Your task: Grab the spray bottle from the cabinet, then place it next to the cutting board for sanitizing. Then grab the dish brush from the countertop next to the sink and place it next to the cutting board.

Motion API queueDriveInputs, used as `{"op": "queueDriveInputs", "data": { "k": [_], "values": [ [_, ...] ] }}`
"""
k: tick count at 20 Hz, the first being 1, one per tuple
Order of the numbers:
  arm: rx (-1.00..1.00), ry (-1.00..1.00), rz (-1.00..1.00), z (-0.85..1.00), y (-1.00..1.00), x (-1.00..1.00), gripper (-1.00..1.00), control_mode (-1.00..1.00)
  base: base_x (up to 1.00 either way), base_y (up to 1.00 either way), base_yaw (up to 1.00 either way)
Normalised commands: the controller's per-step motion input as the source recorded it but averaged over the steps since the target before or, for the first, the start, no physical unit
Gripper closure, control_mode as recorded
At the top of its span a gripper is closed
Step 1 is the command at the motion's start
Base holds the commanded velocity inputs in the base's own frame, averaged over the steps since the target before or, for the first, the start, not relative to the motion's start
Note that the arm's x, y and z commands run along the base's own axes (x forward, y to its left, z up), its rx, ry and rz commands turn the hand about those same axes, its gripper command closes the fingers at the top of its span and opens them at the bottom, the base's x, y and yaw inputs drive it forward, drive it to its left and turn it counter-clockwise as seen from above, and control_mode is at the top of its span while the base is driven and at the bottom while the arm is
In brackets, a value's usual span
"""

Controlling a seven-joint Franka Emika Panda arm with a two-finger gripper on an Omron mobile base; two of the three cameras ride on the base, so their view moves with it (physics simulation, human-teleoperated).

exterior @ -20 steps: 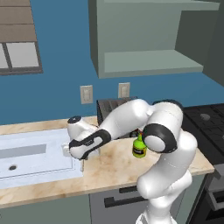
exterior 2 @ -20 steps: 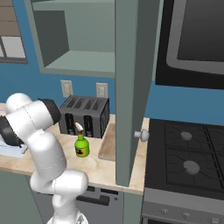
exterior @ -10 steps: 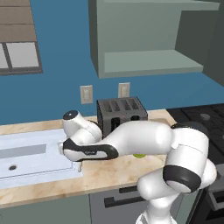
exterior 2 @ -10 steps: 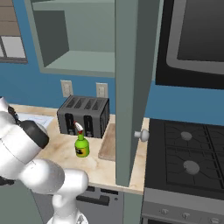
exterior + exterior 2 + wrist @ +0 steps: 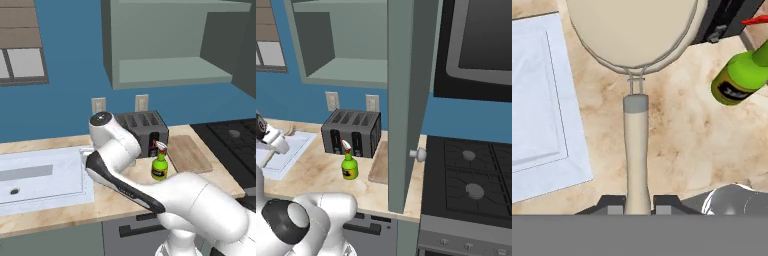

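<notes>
Dish brush [image 5: 636, 125] handle is clamped between the jaws above the tabletop [image 5: 677, 145]; the spray bottle [image 5: 739, 80] label's writing cannot be read.

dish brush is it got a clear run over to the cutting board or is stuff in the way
Not quite clear. The end effector is shut on the dish brush by the sink. The spray bottle stands on the countertop between there and the cutting board, with the toaster just behind; probably lift over or pass in front.
</notes>
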Motion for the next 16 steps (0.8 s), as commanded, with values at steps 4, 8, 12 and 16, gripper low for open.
{"op": "queueDriveInputs", "data": {
  "k": [4,8,12,16],
  "values": [
    [0.0,-0.08,0.0,0.72,-0.78,-0.39,1.0,-1.0,0.0,0.0,0.0],
    [0.02,0.01,0.0,0.54,-0.81,-0.08,1.0,-1.0,0.0,0.0,0.0],
    [0.06,0.0,0.0,0.46,-0.99,-0.02,1.0,-1.0,0.0,0.0,0.0],
    [0.08,0.0,0.0,0.32,-0.95,0.0,1.0,-1.0,0.0,0.0,0.0]
  ]
}}
